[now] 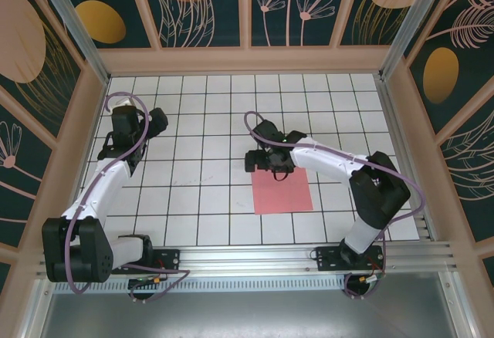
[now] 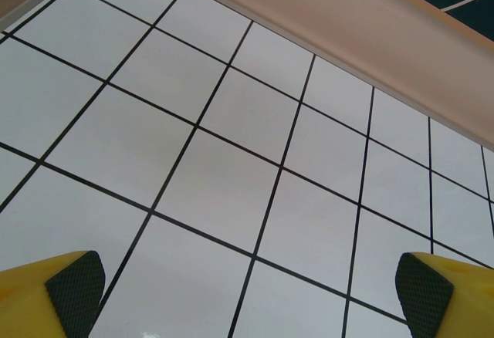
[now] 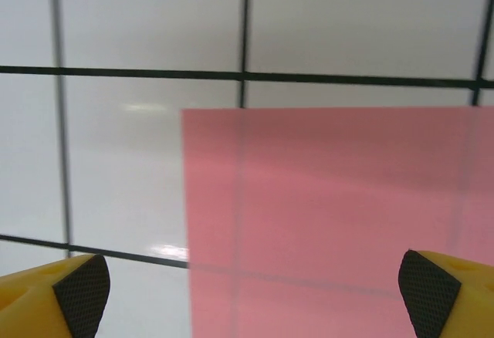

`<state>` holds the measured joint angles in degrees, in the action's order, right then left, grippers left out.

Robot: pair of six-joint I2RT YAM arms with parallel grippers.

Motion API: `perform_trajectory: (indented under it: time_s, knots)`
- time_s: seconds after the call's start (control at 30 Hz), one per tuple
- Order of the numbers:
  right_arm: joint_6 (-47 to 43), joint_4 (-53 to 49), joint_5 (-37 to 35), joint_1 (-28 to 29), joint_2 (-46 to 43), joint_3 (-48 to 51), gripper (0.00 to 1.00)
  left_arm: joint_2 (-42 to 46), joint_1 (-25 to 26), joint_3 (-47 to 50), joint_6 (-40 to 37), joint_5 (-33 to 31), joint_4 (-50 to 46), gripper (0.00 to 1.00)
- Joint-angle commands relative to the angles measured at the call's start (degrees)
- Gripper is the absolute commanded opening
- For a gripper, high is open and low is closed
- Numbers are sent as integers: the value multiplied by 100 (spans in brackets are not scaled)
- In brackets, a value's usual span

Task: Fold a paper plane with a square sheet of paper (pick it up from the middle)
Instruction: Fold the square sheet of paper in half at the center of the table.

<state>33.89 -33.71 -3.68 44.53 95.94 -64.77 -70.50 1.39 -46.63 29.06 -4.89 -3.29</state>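
Top external: white gridded board (image 1: 201, 122) (floral walls (image 1: 201, 6)) bears pink paper (image 1: 282, 191).

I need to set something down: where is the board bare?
Bare: the middle columns between the left arm and the paper, and the far rows along the back wall. Crowded: around the paper, under the right arm.

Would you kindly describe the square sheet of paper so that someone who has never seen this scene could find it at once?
Start at the white gridded board, then look right of centre towards its near edge, where the tip of the right arm hangs. There the square sheet of paper lies flat, the one pink-red patch among white tiles.
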Motion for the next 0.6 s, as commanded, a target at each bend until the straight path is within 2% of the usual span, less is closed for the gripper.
perform_trajectory:
  time_s: [0.0, 0.57]
  knots:
    - [250, -508, -229, -29, -39, 241, 99, 20, -51, -165, 93, 112, -84, 99]
    - [326, -373, 86, -32, 558, 663, 97, -130, -51, -224, 65, 15, -165, 98]
